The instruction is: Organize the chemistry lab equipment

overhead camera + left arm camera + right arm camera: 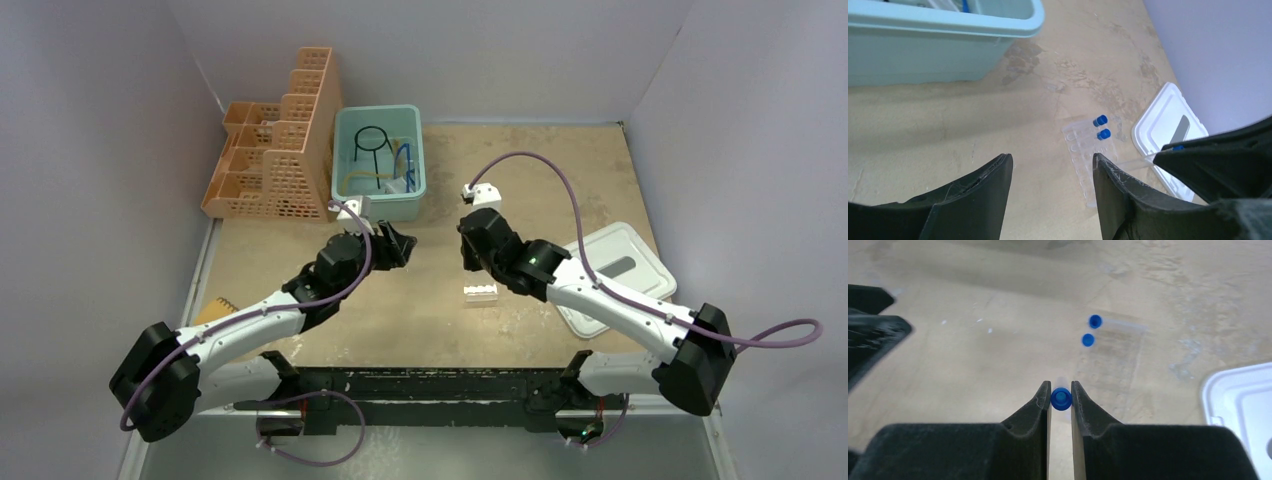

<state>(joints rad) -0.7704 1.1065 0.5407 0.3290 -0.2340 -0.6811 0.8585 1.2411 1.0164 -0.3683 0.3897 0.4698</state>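
One clear tube (1061, 398) (blue-capped, slender)

The tube rack (481, 292) lies in front and right of the bin (395, 207), left of the lid (640, 255).

clear tube rack (481, 292): transparent and low, flat on the counter (430, 320), near the middle.
blue-capped clear tubes (1095, 321): two stand upright, side by side, at one end of the rack.
third tube (1061, 398): same blue cap and clear body, pinched between the fingers (1083, 407) of the right gripper (1061, 387), held above the counter just beside the rack.
black wire ring with stem (372, 140): in the left half of the teal bin (378, 205), just left of centre.
amber hose (358, 180): on the bin's floor, near side.
blue-framed goggles (408, 172): in the bin's right half, details unclear.
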